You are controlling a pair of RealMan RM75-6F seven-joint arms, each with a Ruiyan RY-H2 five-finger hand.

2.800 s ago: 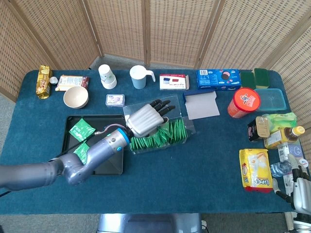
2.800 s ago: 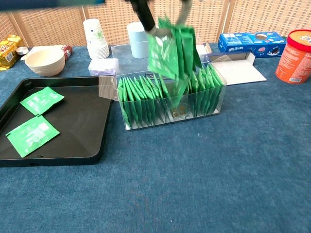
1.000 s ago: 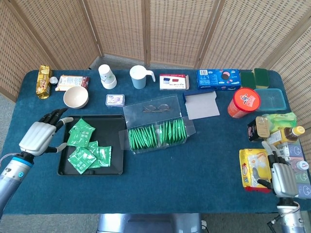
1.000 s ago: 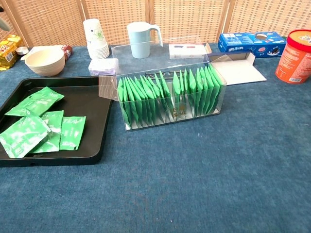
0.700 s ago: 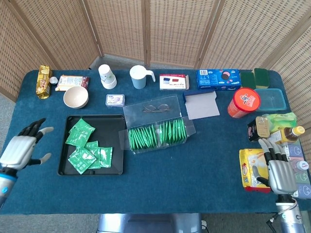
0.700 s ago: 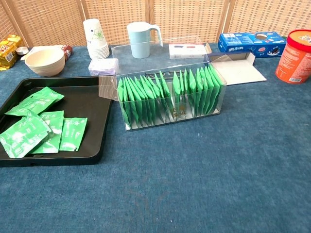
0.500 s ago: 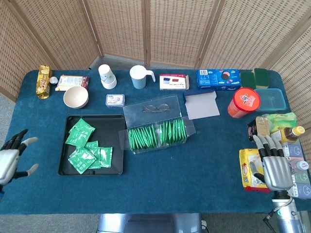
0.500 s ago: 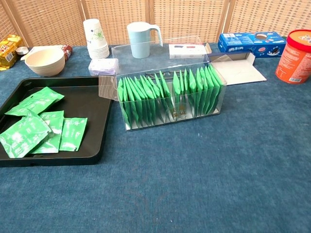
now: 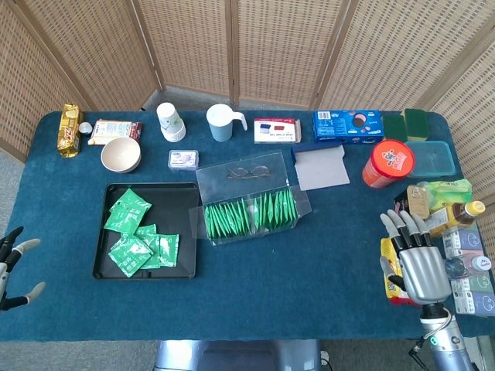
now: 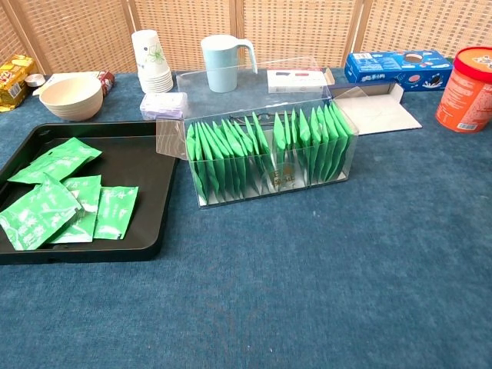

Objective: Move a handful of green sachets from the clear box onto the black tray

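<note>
At left table edge, left hand pulled back, fingers spread, empty; right hand crept inward, fingers apart, empty.

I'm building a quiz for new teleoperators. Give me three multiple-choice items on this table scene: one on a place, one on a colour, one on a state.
1. Where do the loose green sachets lie?
A. in the bowl
B. on the black tray
C. on the blue cloth

2. What colour is the round tub near the right edge?
A. red
B. white
C. purple

3. How is the right hand?
A. gripping a sachet
B. closed in a fist
C. open, holding nothing

Key: 1 B, the loose sachets rest inside the black tray, left of the clear box. 2 A, the tub is red. 3 C, the right hand has its fingers spread and nothing in them, over the table's right edge.
</note>
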